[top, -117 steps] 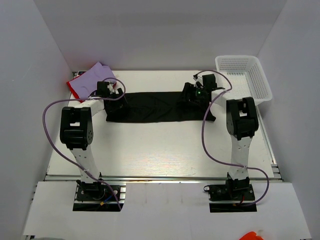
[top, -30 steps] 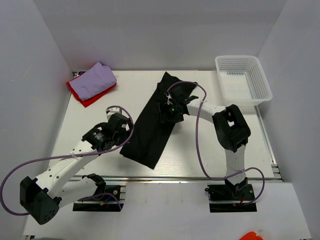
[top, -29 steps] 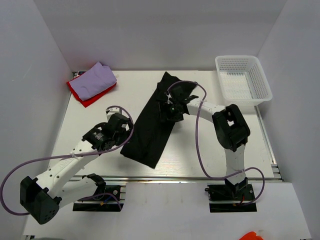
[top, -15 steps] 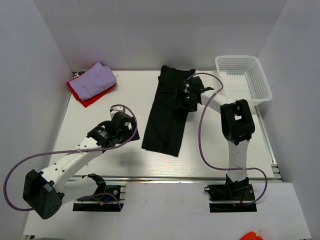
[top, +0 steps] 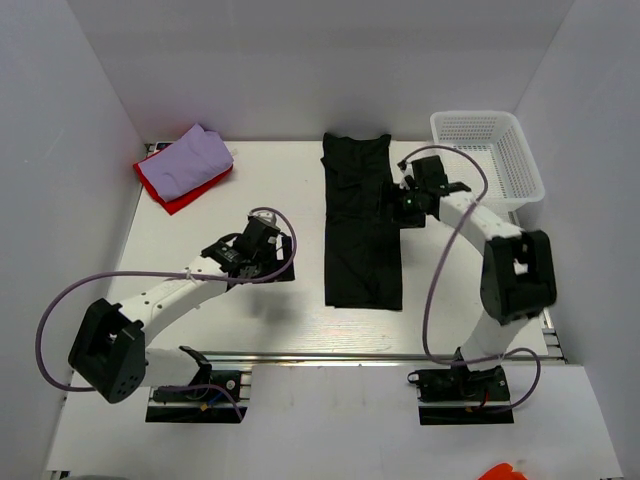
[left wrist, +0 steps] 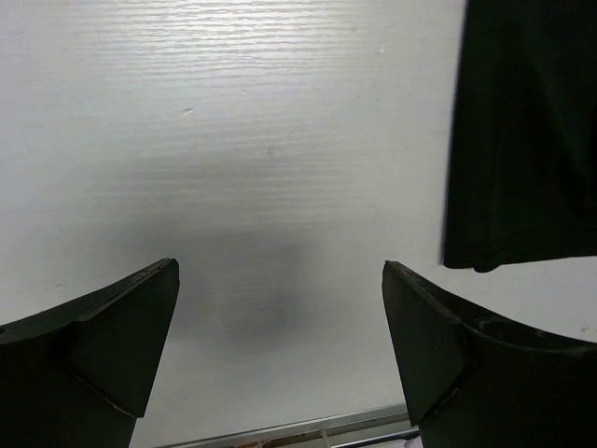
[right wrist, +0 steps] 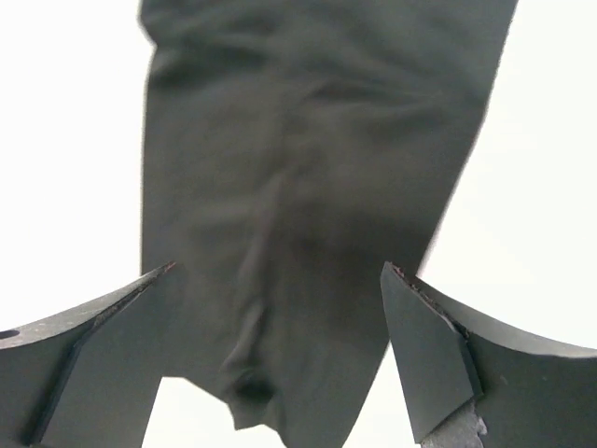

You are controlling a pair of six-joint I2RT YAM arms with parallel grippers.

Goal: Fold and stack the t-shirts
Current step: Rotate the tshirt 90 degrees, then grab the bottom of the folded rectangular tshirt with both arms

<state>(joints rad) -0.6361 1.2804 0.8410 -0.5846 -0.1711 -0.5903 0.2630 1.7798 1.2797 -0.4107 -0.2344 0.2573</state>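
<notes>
The black t-shirt [top: 360,225] lies flat as a long folded strip running from the back edge toward the front, in the middle of the table. My right gripper [top: 403,206] is open and empty just above the strip's right edge; the right wrist view shows the black cloth [right wrist: 308,177] under its spread jaws [right wrist: 277,317]. My left gripper [top: 274,252] is open and empty over bare table left of the strip; the strip's near corner [left wrist: 522,149] shows in the left wrist view beyond its jaws [left wrist: 280,317]. The lavender t-shirt [top: 195,158] lies folded on the red t-shirt [top: 178,197] at the back left.
A white mesh basket [top: 520,160] stands at the back right corner. White walls close in the table on the left, back and right. A metal rail [top: 320,355] runs along the table's front edge.
The black strip has swung from a slant to lying straight front to back. My right gripper has moved right to the strip's edge. My left gripper has moved up and right.
</notes>
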